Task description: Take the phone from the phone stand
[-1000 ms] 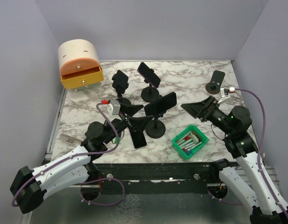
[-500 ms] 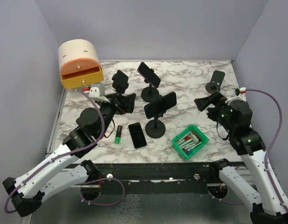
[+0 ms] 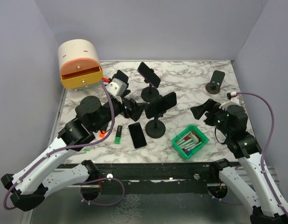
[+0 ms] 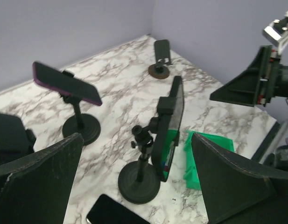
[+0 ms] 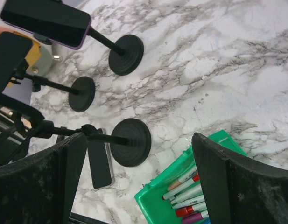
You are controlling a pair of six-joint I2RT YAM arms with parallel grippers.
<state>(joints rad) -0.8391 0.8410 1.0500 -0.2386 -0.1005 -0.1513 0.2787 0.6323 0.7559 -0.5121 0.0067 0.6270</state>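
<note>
The nearest phone stand [image 3: 156, 129] carries a black phone [image 3: 161, 104] clamped on its side. In the left wrist view the phone [image 4: 172, 119] shows edge-on above the round stand base [image 4: 139, 183]. My left gripper [image 3: 136, 110] hangs open just left of this phone, which it does not touch, and its fingers [image 4: 38, 179] are spread wide with the phone in view between them. My right gripper [image 3: 203, 111] is open too, right of the stand and above the table. The right wrist view shows the stand base [image 5: 130, 142] between its fingers [image 5: 242, 186].
Another black phone [image 3: 137, 135] lies flat beside the stand, next to a green marker [image 3: 118, 135]. A green bin [image 3: 190, 141] of markers sits to the right. Further back stand a purple phone on a stand [image 3: 149, 74], a stand [image 3: 120, 81], a small stand [image 3: 216, 80] and an orange drawer box [image 3: 80, 65].
My left gripper opened fully, left the flat phone on the table, rose and turned near the near stand's phone. The right gripper moved lower and turned.
</note>
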